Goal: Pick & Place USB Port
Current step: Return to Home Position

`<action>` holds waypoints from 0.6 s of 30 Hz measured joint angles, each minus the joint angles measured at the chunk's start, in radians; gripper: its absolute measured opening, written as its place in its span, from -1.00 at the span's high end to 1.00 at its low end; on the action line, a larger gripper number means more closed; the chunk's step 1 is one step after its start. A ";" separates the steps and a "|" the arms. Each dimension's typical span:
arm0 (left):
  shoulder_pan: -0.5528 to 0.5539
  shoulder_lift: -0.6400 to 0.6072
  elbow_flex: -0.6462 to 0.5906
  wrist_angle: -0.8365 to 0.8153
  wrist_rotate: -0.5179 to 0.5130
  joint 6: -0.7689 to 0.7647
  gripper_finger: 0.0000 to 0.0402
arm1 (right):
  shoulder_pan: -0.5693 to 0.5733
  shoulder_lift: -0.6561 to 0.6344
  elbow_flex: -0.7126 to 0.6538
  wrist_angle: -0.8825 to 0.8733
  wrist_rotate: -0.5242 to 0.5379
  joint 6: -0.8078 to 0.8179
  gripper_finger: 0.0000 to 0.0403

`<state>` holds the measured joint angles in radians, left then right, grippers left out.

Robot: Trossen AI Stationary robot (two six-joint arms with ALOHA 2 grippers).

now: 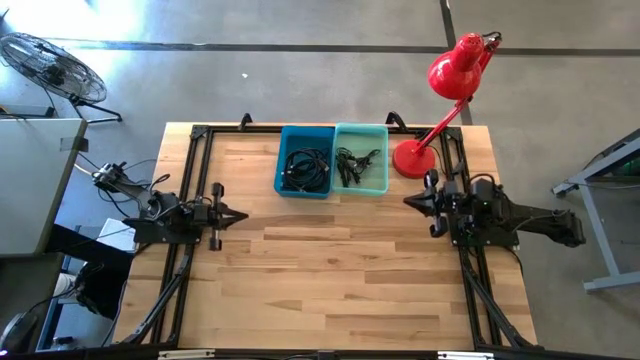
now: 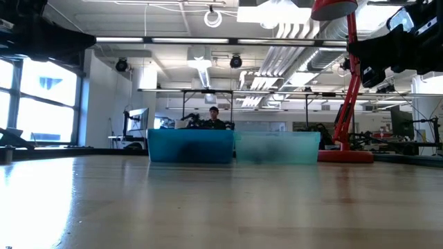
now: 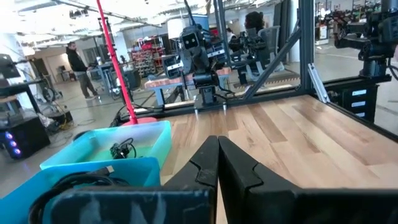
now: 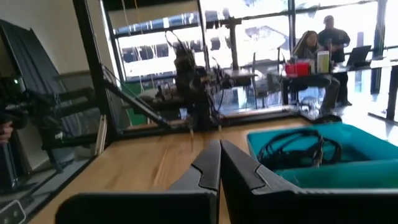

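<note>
A rectangular table [image 1: 330, 290] of pale butcher-block wood, smooth with a slight sheen, is seen from above. It is edged by thin black metal frame rails [image 1: 235, 128] along the far and side borders.

Two box-shaped translucent plastic bins are set touching side by side at the far edge, near the middle. In the blue bin [image 1: 307, 129] a thick coiled black cable [image 1: 306, 168] is held. In the green bin [image 1: 362, 127] thinner tangled black cables [image 1: 356, 163] are held, lying loose on its floor; which of them is a USB cable cannot be told.

A glossy red desk lamp [image 1: 456, 70] is stood just beside the green bin. Its round base is on the wood, its arm is angled and its domed head reaches past the far edge. A wire-caged fan [image 1: 52, 62] is seen on the concrete floor, well apart from the table.

The left gripper [image 1: 243, 215] is held over the left side of the table, pointing inward. Its dark matte fingers [image 3: 208, 163] are pressed together with nothing between them. The right gripper [image 1: 407, 201] is held over the right side, near the lamp base, with its fingers [image 4: 210, 165] likewise closed on nothing.

The whole middle and near half of the tabletop is left bare between the two arms.
</note>
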<state>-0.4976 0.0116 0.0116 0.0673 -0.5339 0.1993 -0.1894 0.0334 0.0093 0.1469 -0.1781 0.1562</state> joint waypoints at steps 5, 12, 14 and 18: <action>0.001 0.000 0.000 0.000 -0.055 0.043 1.00 | 0.000 0.000 0.000 -0.012 0.002 -0.026 1.00; 0.001 0.000 0.000 0.000 -0.085 0.093 1.00 | -0.002 0.000 0.000 -0.031 0.019 -0.067 1.00; 0.001 0.000 0.000 -0.001 -0.110 0.111 1.00 | -0.013 0.000 0.000 -0.030 0.023 -0.076 1.00; 0.001 0.000 0.000 -0.002 -0.127 0.134 1.00 | -0.053 0.000 0.000 -0.035 -0.004 -0.077 1.00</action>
<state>-0.4965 0.0116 0.0116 0.0658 -0.6605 0.3328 -0.2422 0.0334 0.0090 0.1114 -0.1825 0.0788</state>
